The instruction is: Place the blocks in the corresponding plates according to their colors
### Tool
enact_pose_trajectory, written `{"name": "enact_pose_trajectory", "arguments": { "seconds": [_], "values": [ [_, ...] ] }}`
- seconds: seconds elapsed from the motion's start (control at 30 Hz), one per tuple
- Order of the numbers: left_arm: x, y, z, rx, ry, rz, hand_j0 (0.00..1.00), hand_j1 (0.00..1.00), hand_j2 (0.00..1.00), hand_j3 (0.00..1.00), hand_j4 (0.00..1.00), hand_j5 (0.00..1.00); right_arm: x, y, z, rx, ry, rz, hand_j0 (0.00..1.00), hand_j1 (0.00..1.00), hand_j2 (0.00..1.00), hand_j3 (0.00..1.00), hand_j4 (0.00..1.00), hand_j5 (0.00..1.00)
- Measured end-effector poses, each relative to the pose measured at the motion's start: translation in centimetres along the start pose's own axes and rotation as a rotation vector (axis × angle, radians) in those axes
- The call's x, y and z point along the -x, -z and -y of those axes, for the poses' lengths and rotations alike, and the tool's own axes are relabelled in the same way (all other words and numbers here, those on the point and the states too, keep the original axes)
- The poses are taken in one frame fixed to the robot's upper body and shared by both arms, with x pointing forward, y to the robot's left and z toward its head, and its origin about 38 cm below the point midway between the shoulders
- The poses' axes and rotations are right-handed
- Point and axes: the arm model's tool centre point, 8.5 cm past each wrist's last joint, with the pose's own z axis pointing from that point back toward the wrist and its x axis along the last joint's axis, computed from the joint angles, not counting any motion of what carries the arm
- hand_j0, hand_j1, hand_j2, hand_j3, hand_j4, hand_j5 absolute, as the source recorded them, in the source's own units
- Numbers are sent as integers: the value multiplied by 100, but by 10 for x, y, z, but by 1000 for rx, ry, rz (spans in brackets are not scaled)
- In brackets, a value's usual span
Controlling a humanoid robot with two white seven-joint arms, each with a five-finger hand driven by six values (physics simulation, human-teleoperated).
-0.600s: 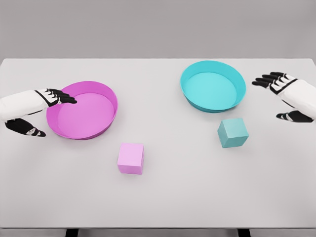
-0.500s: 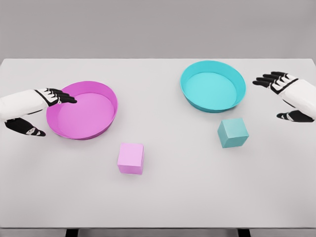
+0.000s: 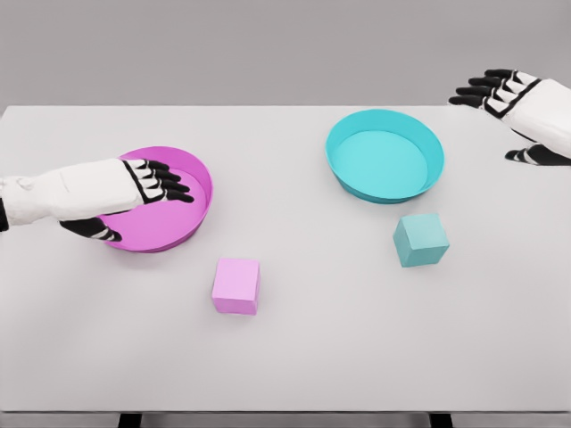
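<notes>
I see my left hand (image 3: 147,185) has moved in over the magenta plate (image 3: 192,214), fingers released. My right hand (image 3: 508,96) has lifted toward the far edge, fingers loose, empty. The pink block (image 3: 236,286) and teal block (image 3: 420,240) sit unmoved on the surface (image 3: 294,357); the latter lies just before the teal plate (image 3: 432,174).

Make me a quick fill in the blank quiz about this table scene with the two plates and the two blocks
1. The left hand hovers over the ____ plate.
2. The teal block sits on the table just in front of the ____ plate.
3. The pink block is held by ____ hand.
4. The right hand is ____, holding nothing.

Missing words: magenta; teal; neither; open
</notes>
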Motion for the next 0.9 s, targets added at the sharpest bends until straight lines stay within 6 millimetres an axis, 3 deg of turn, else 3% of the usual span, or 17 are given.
{"name": "enact_pose_trajectory", "arguments": {
  "seconds": [0.03,0.1,0.17,0.23,0.33,0.43,0.53,0.63,0.9],
  "values": [
    [-4,6,-1,-6,6,17,100,100,100,100,100,100,1,8,14,-9,-33,26,100,100,100,100,100,100],
    [-13,21,2,-8,2,58,100,100,100,100,100,100,-3,12,5,-96,-51,61,100,100,100,100,100,100],
    [-21,34,8,-1,-1,92,100,100,100,100,100,100,1,20,35,-120,-143,85,100,100,100,100,100,100],
    [-27,43,12,8,0,115,100,100,100,100,100,100,-1,20,26,-204,-156,112,100,100,100,100,100,100],
    [-31,53,7,10,23,136,100,100,100,100,100,100,0,2,4,-293,-141,110,100,100,100,100,100,100],
    [-38,66,1,9,47,172,100,100,100,100,100,100,9,-3,31,-262,-197,92,100,100,100,100,100,100],
    [-50,82,12,28,30,221,100,100,100,100,100,100,3,-13,7,-331,-166,112,100,100,100,100,100,100],
    [-63,97,20,48,22,268,100,100,100,100,100,100,-16,-13,-9,-364,-140,170,100,100,100,100,100,100],
    [-74,109,24,61,24,309,100,100,100,100,100,100,-47,-7,-30,-395,-86,271,100,100,100,100,100,100]
  ]
}}
